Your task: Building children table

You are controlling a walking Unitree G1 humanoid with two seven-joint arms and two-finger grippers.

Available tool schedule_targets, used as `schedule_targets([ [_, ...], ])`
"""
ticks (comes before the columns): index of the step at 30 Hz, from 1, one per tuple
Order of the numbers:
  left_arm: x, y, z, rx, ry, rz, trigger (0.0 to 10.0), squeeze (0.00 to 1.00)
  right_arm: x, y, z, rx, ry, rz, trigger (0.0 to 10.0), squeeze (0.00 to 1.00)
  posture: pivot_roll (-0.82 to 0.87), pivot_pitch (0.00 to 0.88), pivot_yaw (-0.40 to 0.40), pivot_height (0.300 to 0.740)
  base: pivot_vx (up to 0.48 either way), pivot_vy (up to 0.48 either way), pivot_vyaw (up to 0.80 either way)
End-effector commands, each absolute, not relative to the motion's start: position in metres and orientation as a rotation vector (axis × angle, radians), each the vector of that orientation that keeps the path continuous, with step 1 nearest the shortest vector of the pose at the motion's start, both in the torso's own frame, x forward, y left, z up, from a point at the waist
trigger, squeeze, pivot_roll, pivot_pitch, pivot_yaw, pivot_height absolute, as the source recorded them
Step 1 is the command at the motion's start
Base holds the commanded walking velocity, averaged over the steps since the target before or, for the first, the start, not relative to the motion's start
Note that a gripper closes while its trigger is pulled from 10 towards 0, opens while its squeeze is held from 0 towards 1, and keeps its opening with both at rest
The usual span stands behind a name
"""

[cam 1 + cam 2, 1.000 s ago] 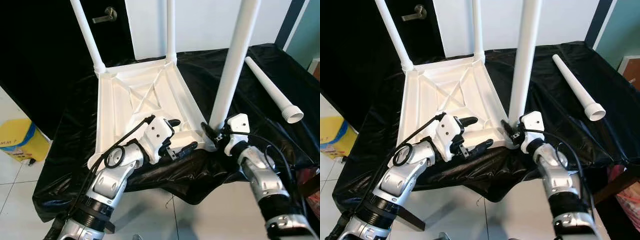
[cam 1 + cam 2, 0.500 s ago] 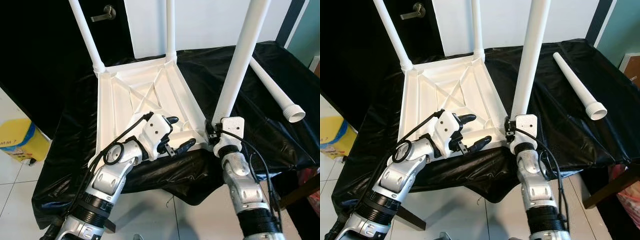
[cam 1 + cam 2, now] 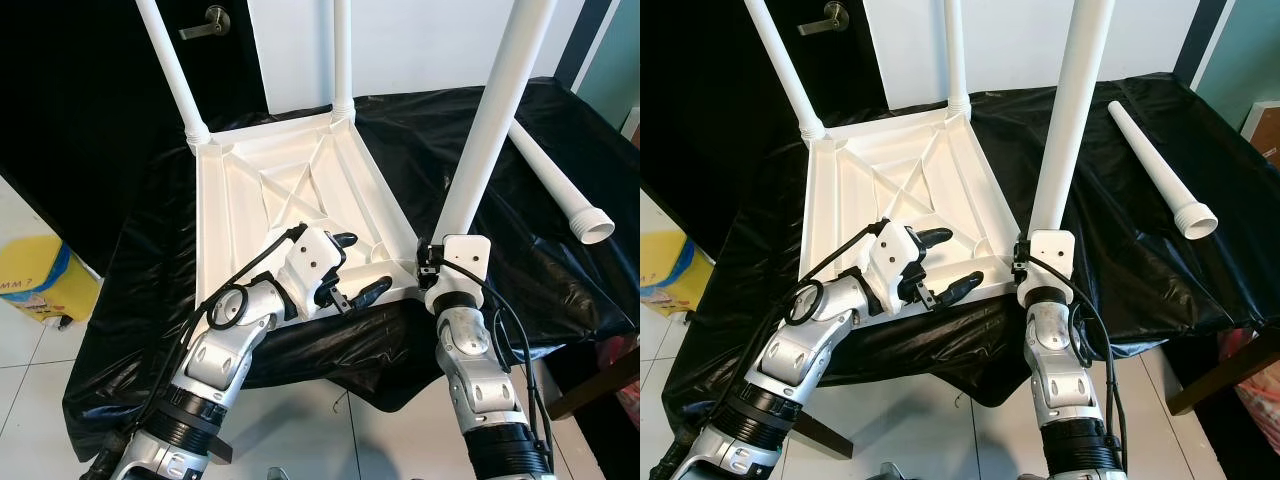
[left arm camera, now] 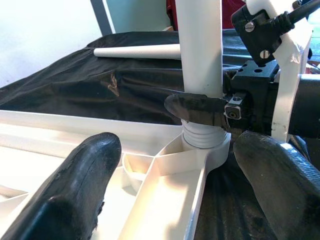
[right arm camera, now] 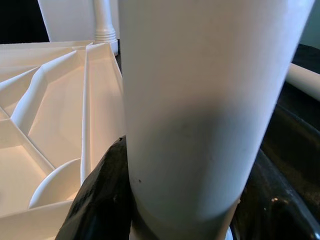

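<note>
We were on the leg-fitting step: the tabletop [image 3: 290,190] lay upside down on the bench [image 3: 560,270] under black sheeting [image 3: 420,150], two far legs [image 3: 172,70] already in. Our right pincer [image 3: 430,268] was clamped on the third leg [image 3: 490,120] just above its near corner socket [image 4: 202,145], leg roughly upright. Our left pincer [image 3: 352,270] had its fingers apart, over the tabletop's near edge, gripping nothing. Next move probably calls for seating this leg fully, then fetching the spare leg [image 3: 1160,165] lying well apart on the sheeting. The yellow bin [image 3: 35,285] on the floor wasn't in the way.
</note>
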State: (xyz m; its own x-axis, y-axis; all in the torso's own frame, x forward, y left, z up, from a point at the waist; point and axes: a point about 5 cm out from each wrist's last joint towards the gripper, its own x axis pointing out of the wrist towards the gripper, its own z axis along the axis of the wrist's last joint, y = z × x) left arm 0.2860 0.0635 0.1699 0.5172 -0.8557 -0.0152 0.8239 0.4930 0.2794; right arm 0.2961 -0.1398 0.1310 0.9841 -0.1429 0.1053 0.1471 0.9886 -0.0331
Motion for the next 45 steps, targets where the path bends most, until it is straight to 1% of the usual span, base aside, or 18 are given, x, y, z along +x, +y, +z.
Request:
schedule_targets([
  [1,0.285,0.066,0.170,0.262,-0.126,-1.014,10.0,0.00,0.296,-0.147,0.133,-0.050,-0.103,-0.165,10.0,0.00,-0.12,0.027,0.037,0.740,0.000,0.000,0.00],
  [2,0.285,0.066,0.170,0.262,-0.126,-1.014,10.0,0.00,0.296,-0.147,0.133,-0.050,-0.103,-0.165,10.0,0.00,-0.12,0.027,0.037,0.740,0.000,0.000,0.00],
  [3,0.285,0.066,0.169,0.262,-0.126,-1.011,10.0,0.00,0.296,-0.147,0.135,-0.048,-0.110,-0.156,10.0,1.00,-0.12,0.027,0.035,0.740,0.000,0.000,0.00],
  [13,0.283,0.066,0.170,0.258,-0.130,-1.005,10.0,0.00,0.296,-0.154,0.147,-0.038,-0.189,0.061,10.0,1.00,-0.12,0.030,0.030,0.740,0.000,0.000,0.00],
  [15,0.283,0.067,0.170,0.260,-0.130,-1.007,10.0,0.00,0.294,-0.159,0.147,-0.057,-0.181,0.184,10.0,1.00,-0.12,0.029,0.031,0.740,0.000,0.000,0.00],
  [16,0.283,0.067,0.170,0.260,-0.130,-1.007,10.0,0.00,0.294,-0.159,0.147,-0.057,-0.181,0.184,10.0,1.00,-0.12,0.029,0.031,0.740,0.000,0.000,0.00],
  [19,0.282,0.067,0.170,0.263,-0.130,-1.009,10.0,0.00,0.293,-0.165,0.144,-0.059,-0.151,0.295,10.0,1.00,-0.12,0.027,0.032,0.740,0.000,0.000,0.00],
  [20,0.283,0.067,0.171,0.264,-0.131,-1.009,10.0,0.00,0.293,-0.167,0.143,-0.063,-0.137,0.354,10.0,0.62,-0.12,0.030,0.033,0.740,0.000,0.000,0.00],
  [21,0.283,0.067,0.171,0.264,-0.131,-1.010,10.0,0.00,0.294,-0.167,0.143,-0.082,-0.127,0.422,10.0,0.00,-0.12,0.028,0.035,0.740,0.000,0.000,0.00],
  [23,0.283,0.067,0.171,0.264,-0.131,-1.010,10.0,0.00,0.294,-0.167,0.143,-0.082,-0.127,0.422,10.0,0.00,-0.12,0.028,0.035,0.740,0.000,0.000,0.00],
  [24,0.283,0.067,0.171,0.265,-0.131,-1.011,10.0,0.00,0.295,-0.167,0.141,-0.092,-0.107,0.492,10.0,0.00,-0.12,0.026,0.035,0.740,0.000,0.000,0.00],
  [27,0.283,0.067,0.172,0.266,-0.132,-1.013,10.0,0.00,0.298,-0.167,0.140,-0.120,-0.095,0.549,10.0,0.00,-0.12,0.024,0.035,0.740,0.000,0.000,0.00],
  [29,0.284,0.066,0.172,0.267,-0.134,-1.016,10.0,0.00,0.309,-0.167,0.137,-0.157,-0.058,0.620,10.0,0.00,-0.12,0.018,0.030,0.740,0.000,0.000,0.00],
  [32,0.284,0.066,0.173,0.268,-0.136,-1.016,10.0,0.00,0.314,-0.168,0.137,-0.173,-0.044,0.639,10.0,0.00,-0.11,0.011,0.025,0.740,0.000,0.000,0.00],
  [33,0.284,0.066,0.174,0.270,-0.139,-1.014,10.0,0.00,0.319,-0.168,0.136,-0.181,-0.031,0.650,4.2,0.00,-0.11,0.007,0.022,0.740,0.000,0.000,0.00],
  [34,0.284,0.066,0.174,0.270,-0.139,-1.014,10.0,0.00,0.319,-0.168,0.136,-0.181,-0.031,0.650,4.2,0.00,-0.11,0.007,0.022,0.740,0.000,0.000,0.00],
  [35,0.284,0.067,0.174,0.272,-0.141,-1.010,10.0,0.00,0.323,-0.168,0.135,-0.187,-0.022,0.658,0.0,0.00,-0.10,0.001,0.017,0.740,0.000,0.000,0.00],
  [45,0.284,0.071,0.173,0.283,-0.139,-0.979,10.0,0.00,0.325,-0.176,0.122,-0.209,0.042,0.703,0.0,0.00,-0.09,0.000,0.003,0.740,0.000,0.000,0.00],
])
